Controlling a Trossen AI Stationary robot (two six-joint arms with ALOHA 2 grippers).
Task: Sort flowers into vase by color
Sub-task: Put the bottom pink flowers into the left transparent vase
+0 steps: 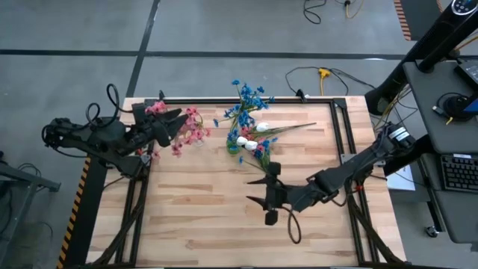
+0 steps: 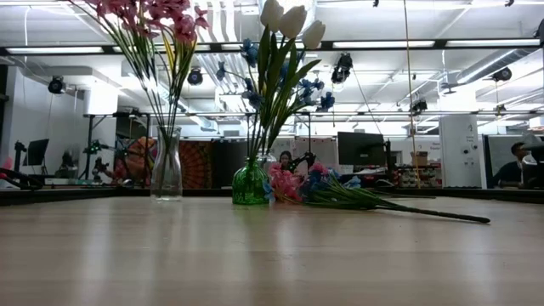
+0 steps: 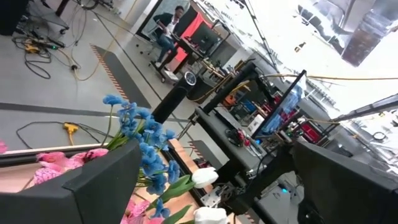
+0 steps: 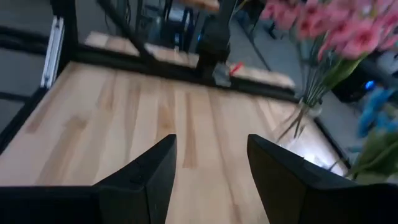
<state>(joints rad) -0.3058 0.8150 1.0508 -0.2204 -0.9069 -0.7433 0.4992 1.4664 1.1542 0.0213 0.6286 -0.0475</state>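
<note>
A clear glass vase (image 2: 167,174) with pink flowers (image 1: 190,128) stands at the far left. To its right a green vase (image 2: 249,184) holds white tulips (image 2: 289,19) and blue flowers (image 1: 249,97). To the right of the green vase, loose flowers (image 2: 340,192) with pink and blue blossoms lie flat on the table, stems (image 1: 299,126) toward the right. My left gripper (image 1: 170,127) hovers open just left of the pink flowers, holding nothing (image 3: 217,149). My right gripper (image 1: 256,190) is open over the middle of the table, nothing between its fingers (image 4: 211,146).
Black rails (image 1: 340,127) frame the wooden tabletop on the far and right sides. Bare wood (image 1: 202,209) lies in the near half of the table. A yellow cable plug (image 1: 323,73) lies on the floor beyond the far edge.
</note>
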